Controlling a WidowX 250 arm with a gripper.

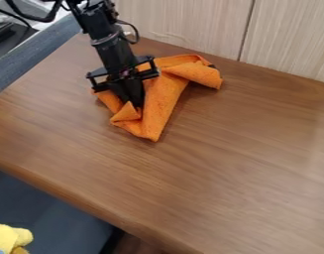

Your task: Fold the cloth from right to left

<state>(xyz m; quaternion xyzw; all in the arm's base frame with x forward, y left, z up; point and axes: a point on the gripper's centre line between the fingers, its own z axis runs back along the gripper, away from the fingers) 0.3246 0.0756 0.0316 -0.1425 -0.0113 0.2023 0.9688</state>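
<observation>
Table (230, 173) takes up most of my camera view, brown wood with the grain running across it. Its near edge is rounded and slants from the left side of the view down to the bottom, beside a dark blue-grey surface (45, 211) at a lower level. Along the back it meets a pale wood-grain wall (184, 22) with a dark vertical seam. Toward the upper left it borders a blue-grey rail (35, 57). My widest room for moving lies to the right of the cloth and toward the near edge; behind the cloth I have only a narrow strip of wood before the wall.

The black arm (110, 44) comes in from the top left, leaning a little, a cable looped at its side. The orange cloth (164, 101) lies toward the upper left of the table, near the wall. It is rumpled and folded over itself, with a long band running down to a blunt point at the front. One thick fold bulges out at the upper right, with a small dark patch at its rim, and a little peak stands up just by the gripper (136, 105).

That gripper points down into the left part of the cloth. I can't tell whether its jaws are released or clenched on the fabric.
</observation>
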